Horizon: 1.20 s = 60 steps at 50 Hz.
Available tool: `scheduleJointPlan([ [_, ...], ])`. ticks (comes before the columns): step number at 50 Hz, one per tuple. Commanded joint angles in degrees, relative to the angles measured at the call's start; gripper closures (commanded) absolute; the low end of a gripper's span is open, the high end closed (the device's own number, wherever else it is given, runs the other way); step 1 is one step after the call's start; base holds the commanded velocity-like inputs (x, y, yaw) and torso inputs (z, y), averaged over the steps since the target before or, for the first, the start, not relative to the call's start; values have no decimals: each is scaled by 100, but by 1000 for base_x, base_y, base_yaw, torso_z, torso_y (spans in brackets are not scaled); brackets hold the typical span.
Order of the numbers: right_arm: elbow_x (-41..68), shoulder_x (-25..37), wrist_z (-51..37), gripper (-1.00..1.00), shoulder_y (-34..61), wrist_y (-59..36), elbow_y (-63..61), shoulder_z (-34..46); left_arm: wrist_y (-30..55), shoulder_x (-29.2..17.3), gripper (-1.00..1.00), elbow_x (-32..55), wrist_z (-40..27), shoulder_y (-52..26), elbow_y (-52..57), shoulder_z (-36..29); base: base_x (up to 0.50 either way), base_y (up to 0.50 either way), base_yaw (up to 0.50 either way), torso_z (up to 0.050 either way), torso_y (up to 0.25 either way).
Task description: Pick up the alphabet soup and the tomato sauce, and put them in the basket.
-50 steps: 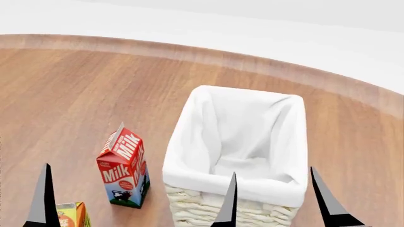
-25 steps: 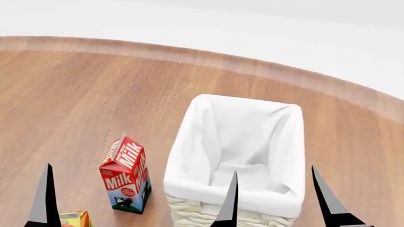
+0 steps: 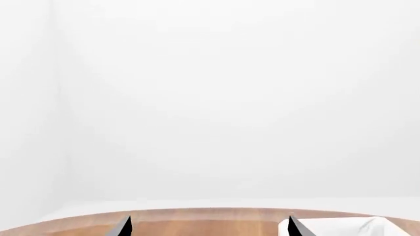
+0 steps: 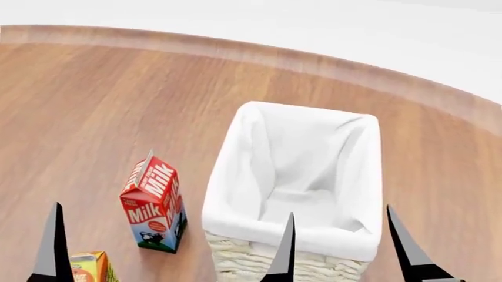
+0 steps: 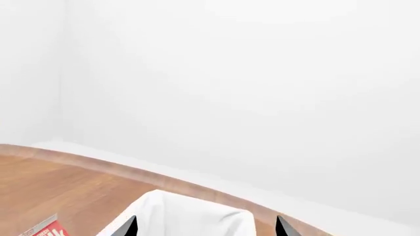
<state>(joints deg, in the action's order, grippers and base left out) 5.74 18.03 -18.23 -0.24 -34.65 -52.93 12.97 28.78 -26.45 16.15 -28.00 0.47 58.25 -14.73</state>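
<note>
Head view: basket (image 4: 298, 235) w/ white liner sits centre-right on wooden worktop (image 4: 102, 106), nothing visible inside. Milk carton (image 4: 154, 205) upright just left of it; orange carton (image 4: 90, 267) at near-left edge, cropped. Soup & sauce cans not in any view. Right fingers (image 4: 401, 247) spread wide, holding nothing. Left: only one tip (image 4: 53, 244) here; wrist view shows both tips apart, nothing between them.

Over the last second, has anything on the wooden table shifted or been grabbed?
Only the head view tilted slightly. The red milk carton and the cream wicker basket with white liner keep their places beside each other. Both grippers, left and right, stay open, holding nothing; no cans visible.
</note>
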Motion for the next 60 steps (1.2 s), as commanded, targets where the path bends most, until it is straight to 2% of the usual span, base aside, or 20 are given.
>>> scheduleJointPlan([
  [1,16,25,-25,-100,16,-20,-6,28,51,-78,-100,-60,-110,-31,6,-80,0,0,0,40,-186],
  [36,78,103,-95,-100,47,-29,-31,69,-88,-245,-100,80,-298,-83,-48,-184,0,0,0,40,-186],
  [47,60,120,-127,-100,52,-19,2,137,-174,-302,-100,354,-283,-55,-4,-123,0,0,0,30,-118],
  [56,98,170,-165,-100,177,-371,-216,67,92,-363,-100,799,-438,-200,107,22,0,0,0,0,0],
  [60,48,299,-153,-100,472,-1066,-619,233,41,-583,-100,1047,-675,-263,152,-5,0,0,0,0,0],
])
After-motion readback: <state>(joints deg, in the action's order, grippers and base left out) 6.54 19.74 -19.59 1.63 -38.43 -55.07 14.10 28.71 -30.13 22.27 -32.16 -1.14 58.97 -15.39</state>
